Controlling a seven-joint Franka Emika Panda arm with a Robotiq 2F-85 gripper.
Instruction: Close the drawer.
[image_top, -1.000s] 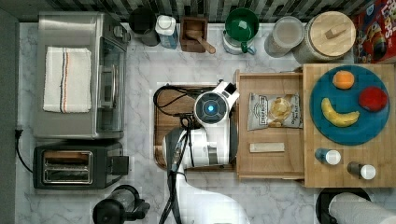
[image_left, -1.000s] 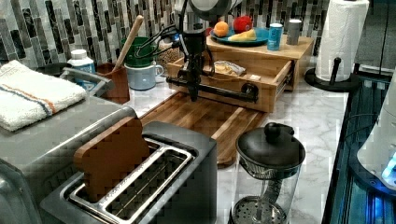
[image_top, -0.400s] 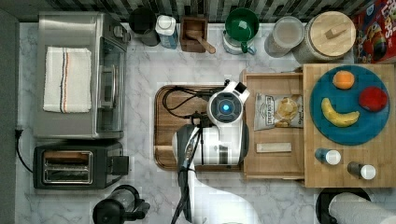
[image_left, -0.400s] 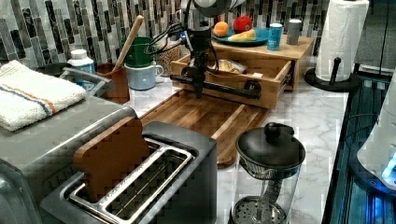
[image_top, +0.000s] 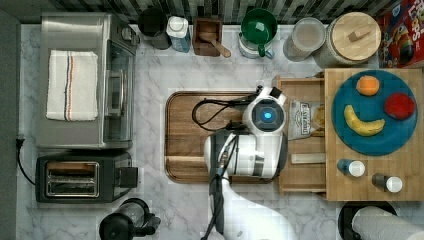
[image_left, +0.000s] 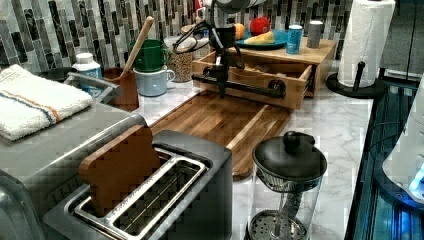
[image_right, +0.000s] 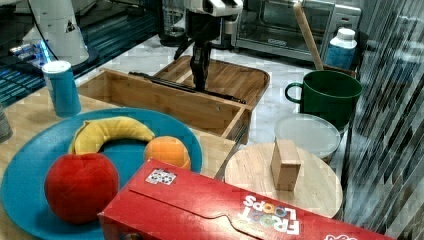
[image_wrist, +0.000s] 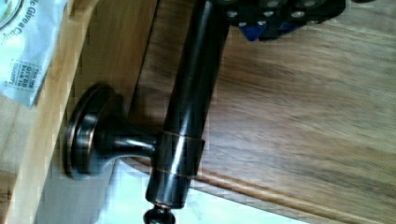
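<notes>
**Top view: arm over the front of a part-open drawer**

The top view has the robot arm reaching in from the near edge, its wrist hanging above the line where the brown tray (image_top: 200, 135) meets the drawer (image_top: 302, 172). The drawer sticks out to the top view's left from under the box top (image_top: 375, 175) that carries the blue plate (image_top: 375, 112); a snack bag (image_top: 302, 119) and a pale stick (image_top: 307, 158) lie inside.

From the left view, the gripper (image_left: 223, 89) points straight down at the dark handle bar (image_left: 250, 86) across the drawer front, right against it. The right view shows the gripper (image_right: 200, 82) at the bar too, tray just behind. In the wrist view the bar (image_wrist: 187, 116) and its round mount (image_wrist: 86, 133) sit close up. The fingers are pinched shut.
</notes>
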